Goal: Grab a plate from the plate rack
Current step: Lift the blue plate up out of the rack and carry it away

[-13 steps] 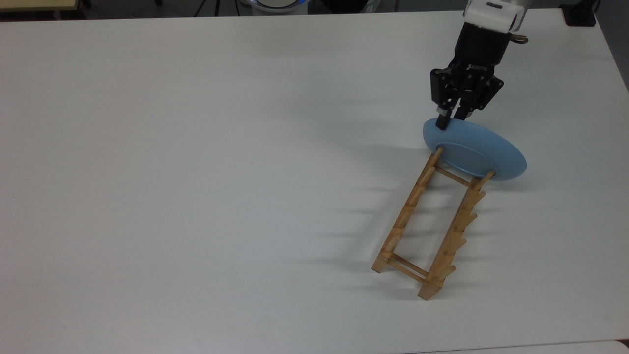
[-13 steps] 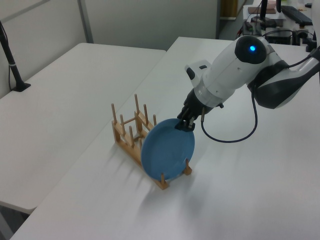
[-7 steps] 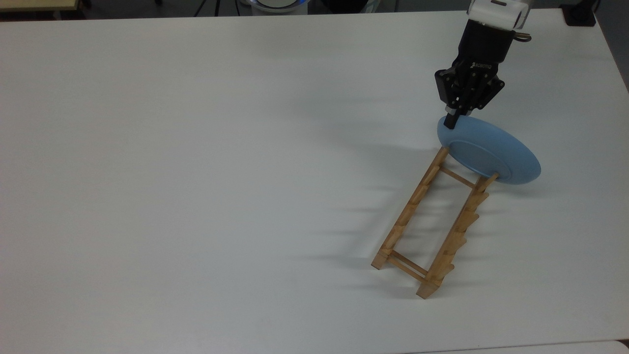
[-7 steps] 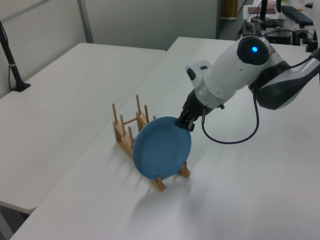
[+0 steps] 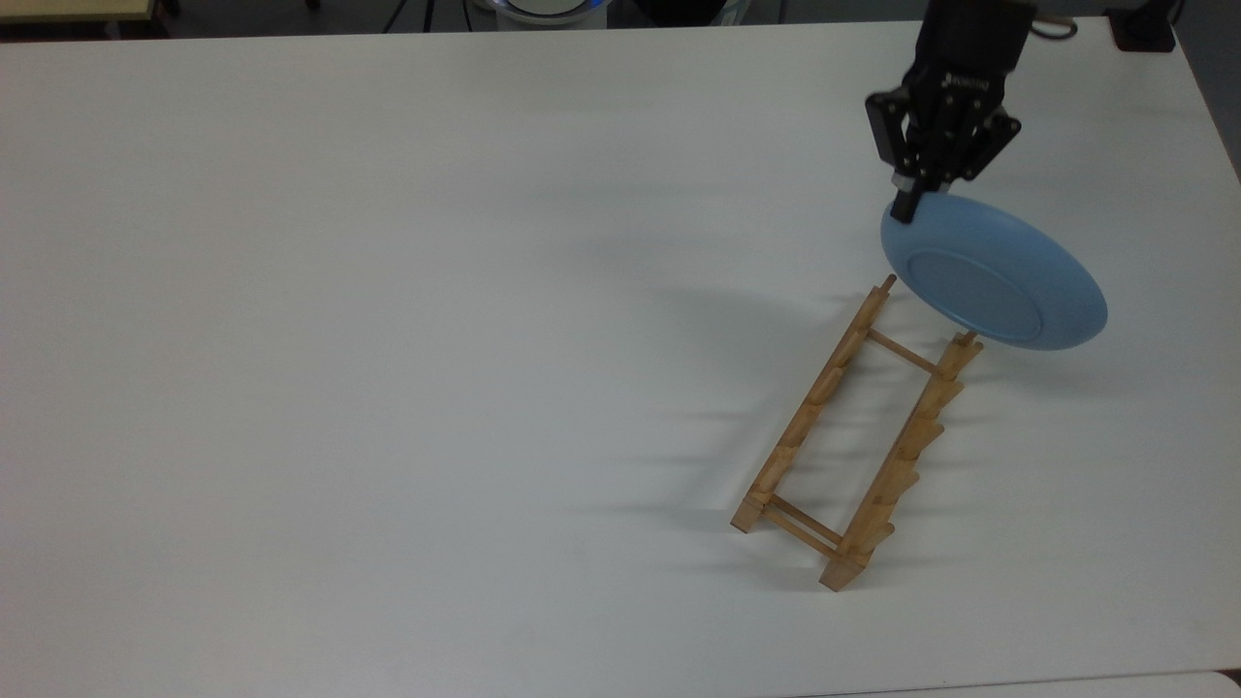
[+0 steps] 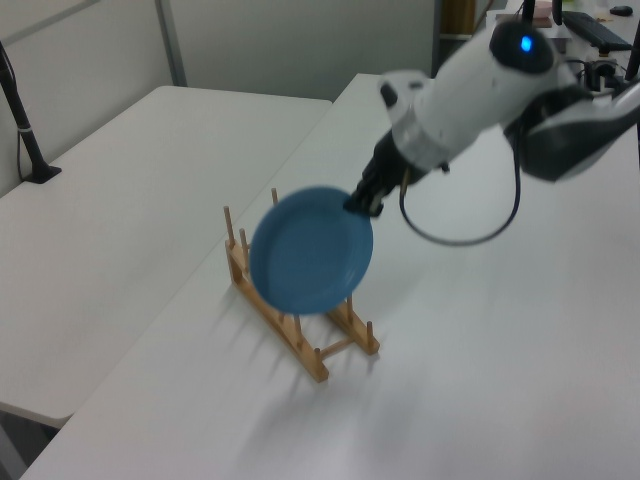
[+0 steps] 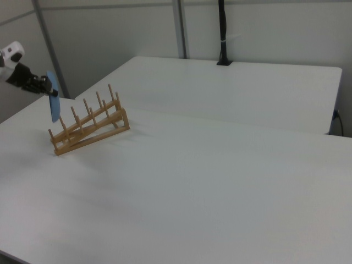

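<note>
The light-blue plate (image 5: 994, 271) hangs in the air, clear of the rack's pegs, with my gripper (image 5: 911, 204) shut on its upper rim. In the left view the plate (image 6: 310, 250) floats above the wooden plate rack (image 6: 300, 320), held at its top right edge by the gripper (image 6: 358, 203). The plate rack (image 5: 858, 436) lies on the white table with nothing in its slots, its far end just under the plate. In the right view the plate (image 7: 53, 102) appears edge-on, above the left end of the rack (image 7: 88, 124), with the gripper (image 7: 47, 87) at its top.
The white table (image 5: 388, 339) stretches wide to the top view's left of the rack. A second white table (image 6: 120, 200) adjoins on the left view's left. A black pole (image 7: 222, 33) stands at the far table edge in the right view.
The gripper has risen with the plate, lifting it out of the rack's end slot. The plate now hangs free above the pegs. The rack stays in place.
</note>
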{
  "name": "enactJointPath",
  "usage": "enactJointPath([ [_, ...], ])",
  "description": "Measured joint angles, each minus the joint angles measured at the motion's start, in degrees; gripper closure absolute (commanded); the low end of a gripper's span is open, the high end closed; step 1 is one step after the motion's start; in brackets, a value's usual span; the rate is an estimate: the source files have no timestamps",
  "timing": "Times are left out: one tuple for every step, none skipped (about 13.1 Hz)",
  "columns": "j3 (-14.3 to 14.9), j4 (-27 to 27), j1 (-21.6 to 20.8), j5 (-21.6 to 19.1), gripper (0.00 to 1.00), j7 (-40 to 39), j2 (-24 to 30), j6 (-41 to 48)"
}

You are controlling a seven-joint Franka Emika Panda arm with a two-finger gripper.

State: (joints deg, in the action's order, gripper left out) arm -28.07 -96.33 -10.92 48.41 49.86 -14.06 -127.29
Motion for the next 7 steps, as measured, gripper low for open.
enactJointPath([
  [0.1, 0.0, 1.0, -2.7, 1.00, -1.1, 1.4, 0.7],
  [0.1, 0.0, 2.1, -6.0, 1.00, -3.7, 2.8, 1.9],
  [0.2, 0.1, 3.3, -9.7, 1.00, -7.1, 4.2, 3.2],
  [0.4, 0.2, 4.7, -13.9, 1.00, -11.4, 5.6, 4.6],
  [0.6, 0.4, 6.3, -18.4, 1.00, -16.3, 6.9, 6.4],
  [1.2, 0.6, 8.0, -23.1, 1.00, -22.1, 8.2, 8.6],
  [2.2, 0.9, 9.5, -27.2, 1.00, -28.2, 9.3, 11.1],
])
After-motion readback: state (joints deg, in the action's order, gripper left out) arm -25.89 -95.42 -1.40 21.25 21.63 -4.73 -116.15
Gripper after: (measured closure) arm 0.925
